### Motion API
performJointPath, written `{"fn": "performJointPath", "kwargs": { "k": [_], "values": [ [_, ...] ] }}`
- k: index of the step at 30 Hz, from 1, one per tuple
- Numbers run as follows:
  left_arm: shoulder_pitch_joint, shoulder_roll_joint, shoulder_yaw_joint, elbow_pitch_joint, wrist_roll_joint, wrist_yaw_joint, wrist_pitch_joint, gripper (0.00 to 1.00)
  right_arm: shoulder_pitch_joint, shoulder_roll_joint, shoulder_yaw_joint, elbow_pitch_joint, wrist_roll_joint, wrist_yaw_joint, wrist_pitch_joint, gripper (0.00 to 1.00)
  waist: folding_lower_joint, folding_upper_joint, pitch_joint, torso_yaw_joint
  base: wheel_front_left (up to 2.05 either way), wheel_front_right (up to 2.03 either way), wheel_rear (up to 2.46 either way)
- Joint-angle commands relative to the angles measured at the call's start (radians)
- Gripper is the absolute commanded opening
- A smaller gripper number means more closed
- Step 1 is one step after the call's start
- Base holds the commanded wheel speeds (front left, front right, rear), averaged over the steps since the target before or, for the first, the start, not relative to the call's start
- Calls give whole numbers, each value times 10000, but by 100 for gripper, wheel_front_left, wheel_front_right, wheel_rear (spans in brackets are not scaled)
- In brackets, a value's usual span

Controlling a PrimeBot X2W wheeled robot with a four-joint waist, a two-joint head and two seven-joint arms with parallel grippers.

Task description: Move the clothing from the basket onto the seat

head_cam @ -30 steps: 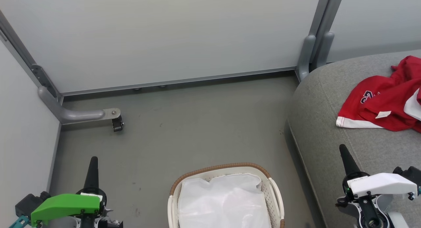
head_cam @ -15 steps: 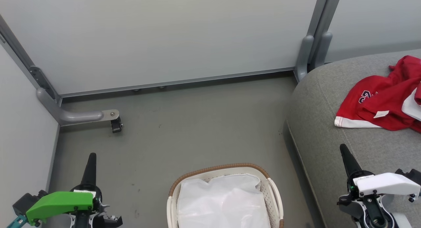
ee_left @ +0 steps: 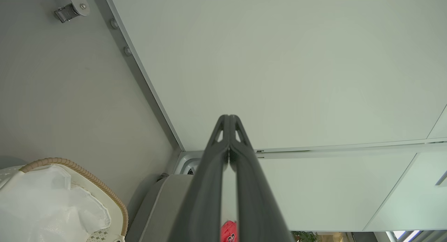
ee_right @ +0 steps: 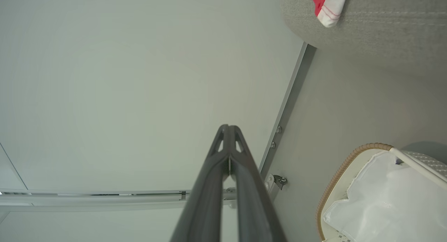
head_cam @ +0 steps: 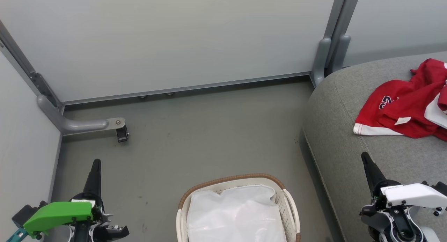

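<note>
The pale partition panels (head_cam: 192, 36) close off the grey floor (head_cam: 209, 137) behind and to the left, so the seat (head_cam: 349, 151) on the right and the basket are the landing places. The basket (head_cam: 241, 178) stands on the floor between the arms, near the seat's edge. Its white liner (head_cam: 237, 214) shows no red in the part visible, though its near end is cut off. The clothing (head_cam: 401, 111) lies crumpled on the seat, so the job looks done. Left gripper (head_cam: 96, 165) and right gripper (head_cam: 366, 159) hang pinched together, holding nothing — parked clear. A small caster foot (head_cam: 122, 133) sits well apart by the left panel, out of any path.
</note>
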Motion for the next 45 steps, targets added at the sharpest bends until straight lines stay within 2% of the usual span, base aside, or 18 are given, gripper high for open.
{"fn": "performJointPath", "kwargs": {
  "k": [1,20,45],
  "values": [
    [-229,61,55,-57,-187,-67,67,0,-161,-60,-52,-22,221,-5,63,0,0,92,-3,-6,0,0,0],
    [-328,57,227,-56,-1287,-94,401,0,-168,-68,-175,1,1503,-5,384,0,0,108,-44,-88,0,0,0],
    [-307,46,228,-52,-1251,-93,413,0,-165,-67,-169,1,1474,-5,381,0,0,108,-44,-88,0,0,0]
  ]
}}
